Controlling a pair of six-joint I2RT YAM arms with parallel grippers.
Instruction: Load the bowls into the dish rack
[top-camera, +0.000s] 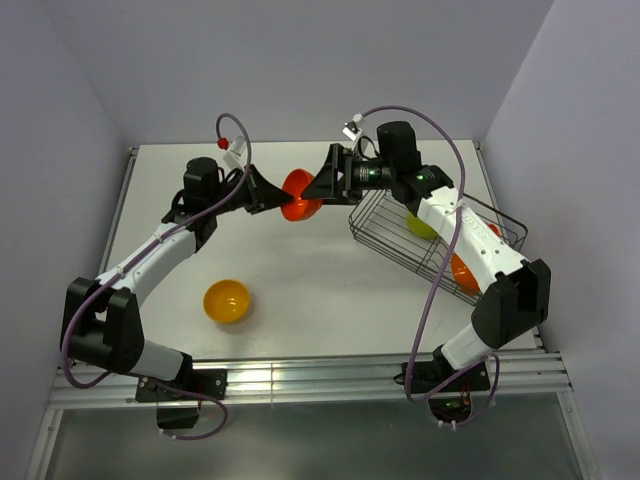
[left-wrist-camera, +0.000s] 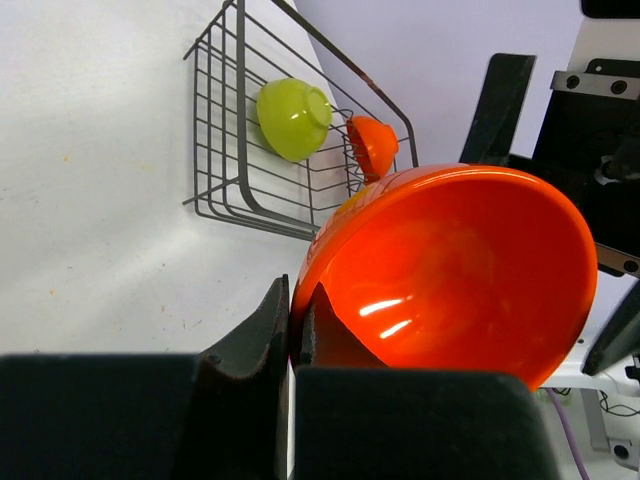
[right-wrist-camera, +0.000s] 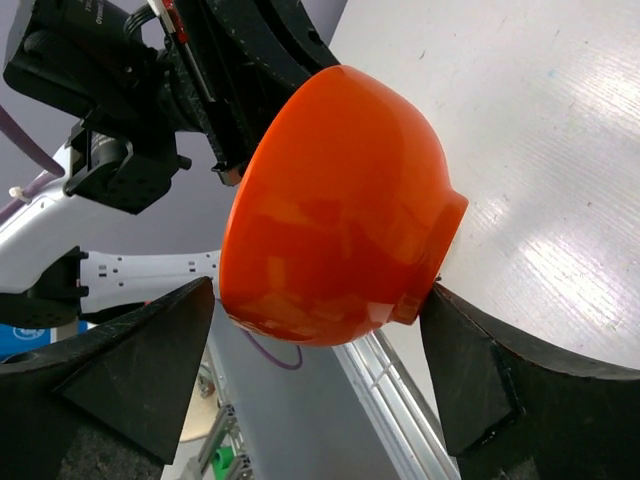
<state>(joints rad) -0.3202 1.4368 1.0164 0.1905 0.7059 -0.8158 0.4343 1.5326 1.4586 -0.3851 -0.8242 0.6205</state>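
**Red-orange bowl held in the air beside the dish rack**

The left gripper (top-camera: 268, 192) has its fingers (left-wrist-camera: 262, 335) clenched on the rim of a red-orange bowl (top-camera: 300, 196). It holds the bowl tipped on its side, above the desk (top-camera: 330, 280) and just outside the dish rack (top-camera: 400, 250), off the rack's end nearest the left arm.

The right gripper (top-camera: 320, 183) reaches out from over the rack and meets the same bowl from the other side. Its fingers (right-wrist-camera: 470, 370) are spread wide with the bowl between them, one tip at the bowl's foot and the other close by its rim. I cannot tell whether they press on it.

Inside the rack lie a lime green bowl (left-wrist-camera: 293, 118) and, further along toward the rack's far end from the held bowl, another red-orange bowl (left-wrist-camera: 373, 143), both tipped on edge.

A yellow-orange bowl (top-camera: 227, 301) sits mouth up on the desk, well apart from the rack, on the left arm's side and nearer the arm bases.
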